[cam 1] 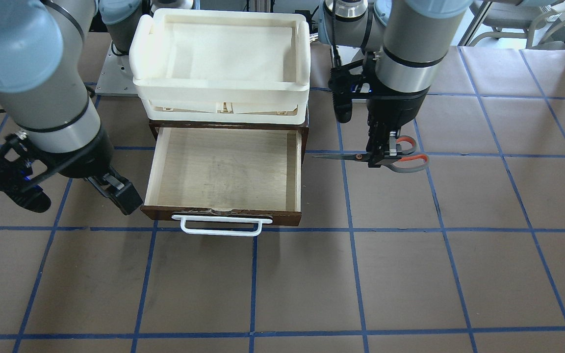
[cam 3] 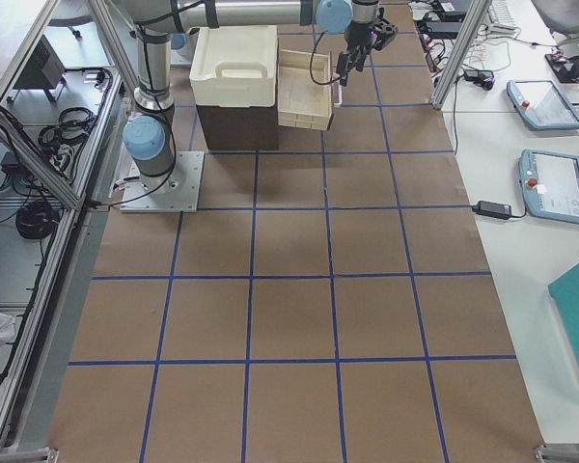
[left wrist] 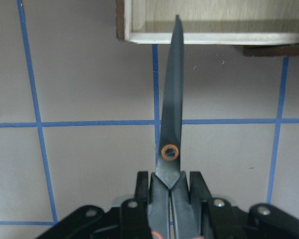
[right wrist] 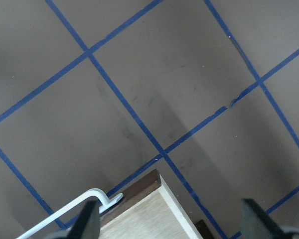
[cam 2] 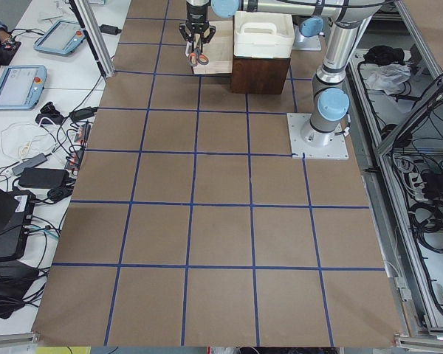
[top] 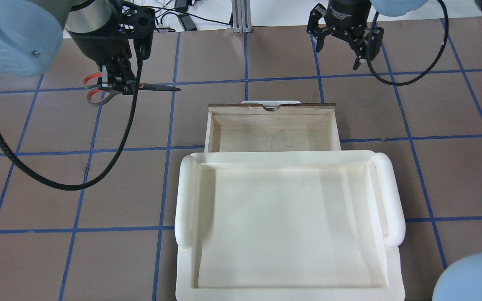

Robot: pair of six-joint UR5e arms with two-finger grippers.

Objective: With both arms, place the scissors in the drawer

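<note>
My left gripper [cam 1: 383,158] is shut on the scissors [cam 1: 346,157] just behind the pivot and holds them level above the table, to the side of the drawer. Their dark blades point toward the drawer, and the grey and orange-red handles stick out behind. In the left wrist view the scissors' [left wrist: 172,119] tip reaches the drawer's side. The drawer [cam 1: 223,169] is pulled open, its plywood inside bare, with a white bar handle [cam 1: 221,225]. My right gripper [top: 360,52] is open and empty, off the drawer's front corner [right wrist: 154,209] on the other side.
A white foam tray [top: 287,217] sits on top of the dark cabinet that holds the drawer. The brown table [cam 1: 410,274] has a blue tape grid. A black cable [top: 57,184] loops from the left arm over the table.
</note>
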